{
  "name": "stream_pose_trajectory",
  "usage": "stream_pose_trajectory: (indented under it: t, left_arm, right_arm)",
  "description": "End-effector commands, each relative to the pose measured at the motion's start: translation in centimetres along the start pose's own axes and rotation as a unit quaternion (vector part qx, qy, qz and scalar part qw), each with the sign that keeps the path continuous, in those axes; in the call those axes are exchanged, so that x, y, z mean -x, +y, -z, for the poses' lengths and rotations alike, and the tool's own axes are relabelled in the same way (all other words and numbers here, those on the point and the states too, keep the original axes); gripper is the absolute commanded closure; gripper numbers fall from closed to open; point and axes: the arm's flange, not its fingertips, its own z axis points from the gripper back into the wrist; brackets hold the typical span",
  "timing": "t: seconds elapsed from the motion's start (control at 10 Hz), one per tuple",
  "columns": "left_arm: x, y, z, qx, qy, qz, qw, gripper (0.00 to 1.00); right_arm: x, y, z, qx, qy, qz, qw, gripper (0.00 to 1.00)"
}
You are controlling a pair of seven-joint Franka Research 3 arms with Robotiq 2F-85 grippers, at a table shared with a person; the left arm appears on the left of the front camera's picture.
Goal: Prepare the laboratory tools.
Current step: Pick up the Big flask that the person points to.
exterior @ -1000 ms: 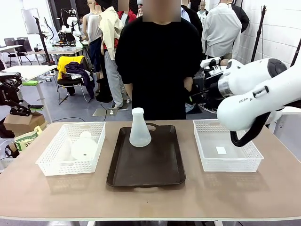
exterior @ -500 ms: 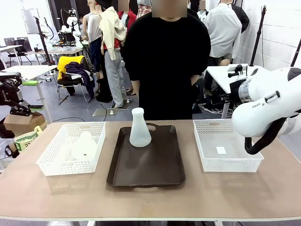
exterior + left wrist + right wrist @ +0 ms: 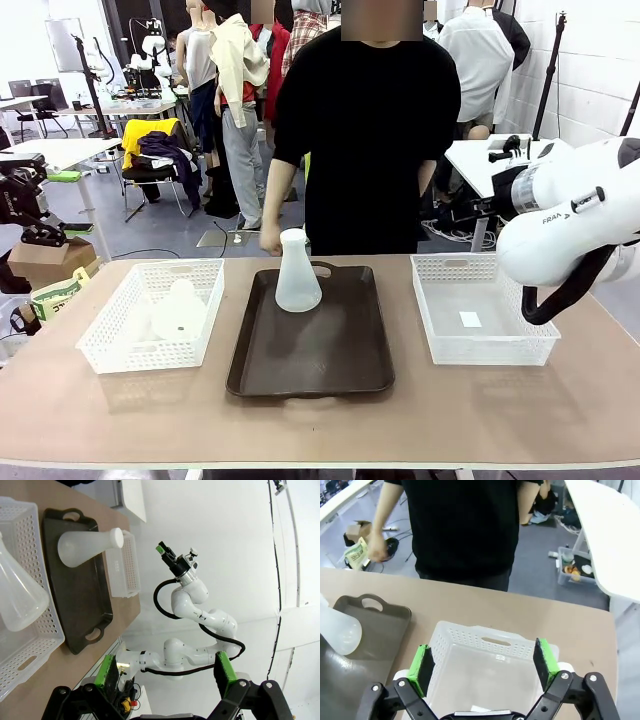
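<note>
One frosted-white conical flask (image 3: 297,273) stands upright at the far end of the dark brown tray (image 3: 312,350). A person's hand (image 3: 270,240) hovers just left of its neck. The other flask (image 3: 176,311) lies on its side in the left white basket (image 3: 110,335). My right arm (image 3: 560,215) is raised at the table's right side. In its wrist view the right gripper (image 3: 482,665) is open above the right basket (image 3: 485,631), with the standing flask (image 3: 339,630) off to the left. My left gripper (image 3: 165,672) is open and holds nothing, raised at the table's left side.
The right white basket (image 3: 484,335) holds only a small white slip (image 3: 470,320). The person in black stands at the far edge behind the tray. Bare tabletop (image 3: 320,425) runs along the near edge. Other people and tables are in the background.
My right arm has drawn back toward the right, away from the person. The person has shifted right and brought a hand down beside the standing flask's neck. Neither flask has moved.
</note>
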Motion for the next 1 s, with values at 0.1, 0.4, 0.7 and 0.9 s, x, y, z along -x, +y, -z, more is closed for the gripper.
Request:
stream_pose_trajectory:
  t: [0.1,0.4,0.7,0.9]
  left_arm:
    - [0.02,-0.2,-0.09,0.001,-0.001,0.002,1.0,0.0]
    - [0.02,-0.2,-0.09,0.001,-0.001,0.002,1.0,0.0]
    - [0.02,-0.2,-0.09,0.001,-0.001,0.002,1.0,0.0]
    - [0.02,-0.2,-0.09,0.001,-0.001,0.002,1.0,0.0]
  right_arm:
    - [0.11,0.11,0.07,0.001,-0.014,-0.004,1.0,0.0]
    - [0.11,0.11,0.07,0.001,-0.014,-0.004,1.0,0.0]
    - [0.11,0.11,0.07,0.001,-0.014,-0.004,1.0,0.0]
    - [0.11,0.11,0.07,0.001,-0.014,-0.004,1.0,0.0]
